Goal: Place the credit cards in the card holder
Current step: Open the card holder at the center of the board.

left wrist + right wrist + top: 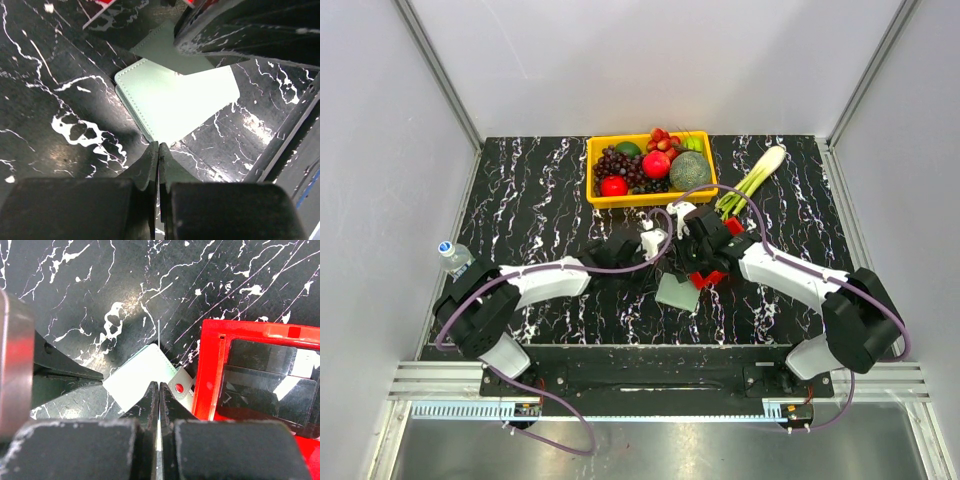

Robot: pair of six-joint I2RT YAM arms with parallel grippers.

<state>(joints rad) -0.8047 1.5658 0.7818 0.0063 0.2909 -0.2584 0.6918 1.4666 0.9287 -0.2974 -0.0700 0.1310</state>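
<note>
The grey-green card holder (677,292) lies flat on the black marble table, its snap tab (178,387) towards the red basket. It also shows in the left wrist view (170,100). My left gripper (158,146) (660,274) is shut and empty, its tips at the holder's near corner. My right gripper (159,386) (692,270) is shut over the holder's other side. A thin whitish credit card (158,332) sits edge-on between its fingers. Dark credit cards (260,385) lie in the red basket (210,365).
The red basket (712,277) sits right beside the holder under my right arm. A yellow bin of fruit (650,165) and green onions (750,180) stand at the back. A water bottle (452,255) stands at the left edge.
</note>
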